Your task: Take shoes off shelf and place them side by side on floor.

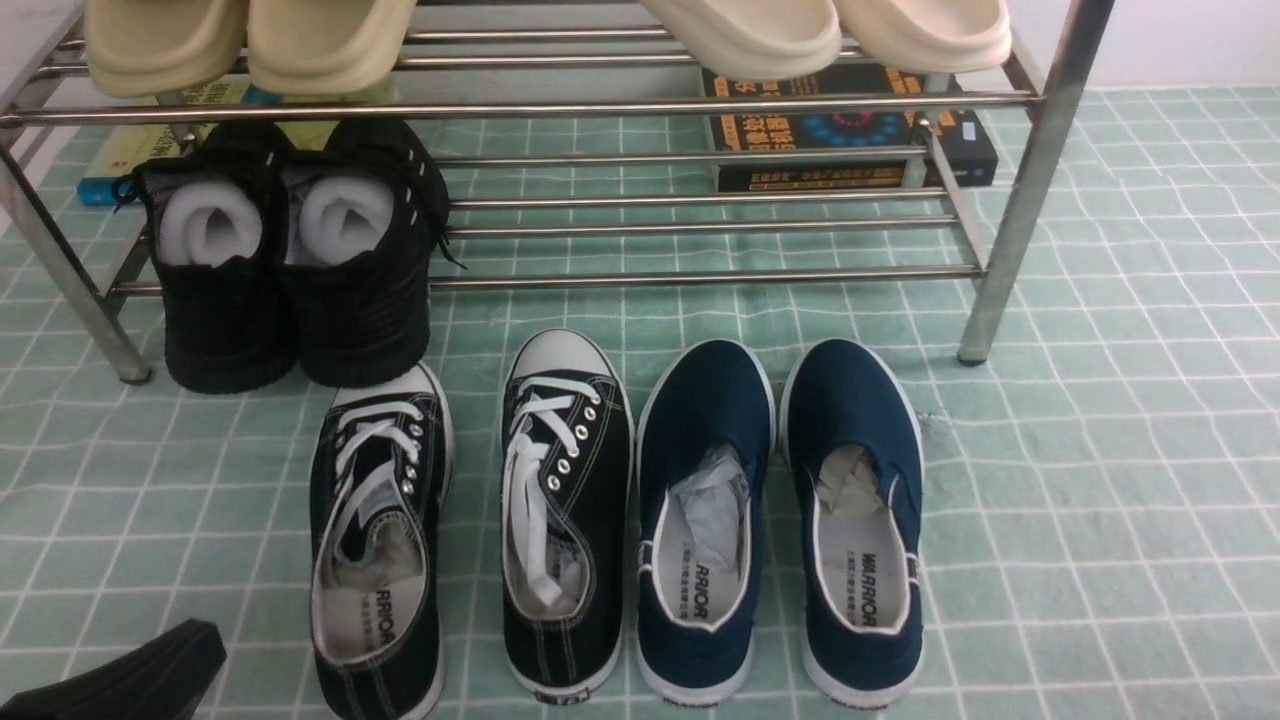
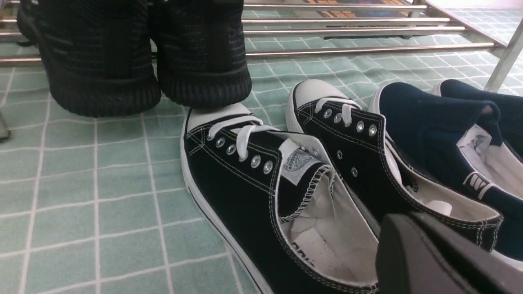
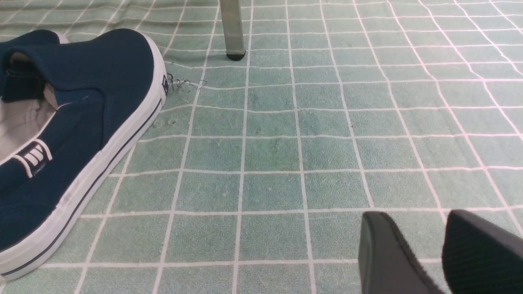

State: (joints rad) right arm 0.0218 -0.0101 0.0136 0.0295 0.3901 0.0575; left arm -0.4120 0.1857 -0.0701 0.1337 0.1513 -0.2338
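Black canvas sneakers (image 1: 470,520) lie on the floor (image 1: 1100,500) before the shelf (image 1: 1030,180), toes toward it. Left gripper (image 1: 120,680), nearer their heels, cannot be read; right gripper (image 3: 443,253) stands apart, empty.

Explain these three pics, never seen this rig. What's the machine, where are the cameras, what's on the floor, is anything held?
It is a two-armed robot. One picture looks forward from between the arms; the others come from each wrist. On the floor, the black laced sneakers lie beside navy slip-ons. All-black shoes sit on the metal shelf. The left gripper appears shut and holds nothing. The right gripper is open and empty.
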